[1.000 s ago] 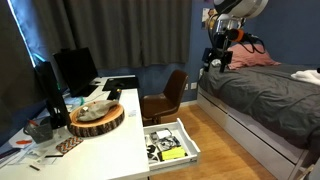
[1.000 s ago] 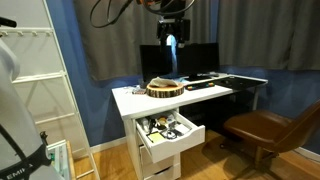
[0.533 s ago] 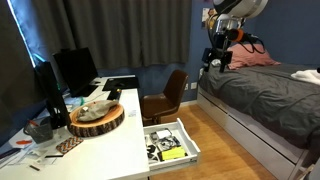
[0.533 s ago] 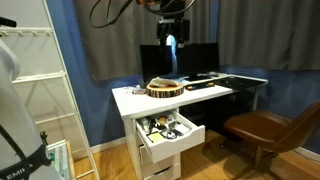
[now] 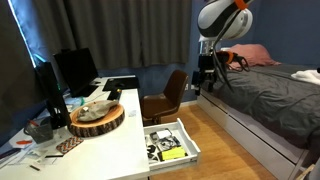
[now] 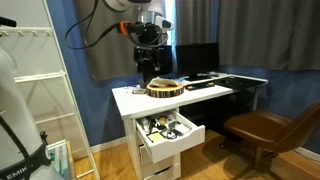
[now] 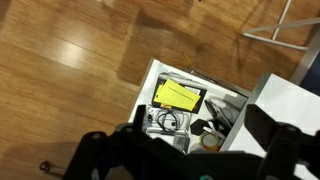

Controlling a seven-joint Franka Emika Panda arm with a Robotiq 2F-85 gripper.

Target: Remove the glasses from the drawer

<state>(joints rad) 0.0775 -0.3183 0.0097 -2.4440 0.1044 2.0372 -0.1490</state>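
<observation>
The white drawer [image 5: 188,143] stands pulled open under the white desk, also in the exterior view [image 6: 178,142] and from above in the wrist view [image 7: 150,82]. Inside it lie a yellow flat item [image 7: 178,95], dark clutter, and a thin dark-framed thing that looks like the glasses [image 7: 166,119]. In the exterior views the glasses are too small to make out. My gripper [image 5: 203,80] hangs in the air well above the drawer, seen also in the exterior view [image 6: 148,70]. In the wrist view its fingers [image 7: 190,150] are wide apart and empty.
A white desk [image 5: 105,145] carries a round wooden tray [image 5: 97,118], monitors [image 5: 72,68] and small clutter. A brown chair [image 5: 165,97] stands beside the drawer. A bed [image 5: 265,95] is nearby, and a white rack [image 6: 45,90] stands by the desk.
The arm has swung down and sideways from its high spot, toward the space over the open drawer. The drawer and its contents have not moved.
</observation>
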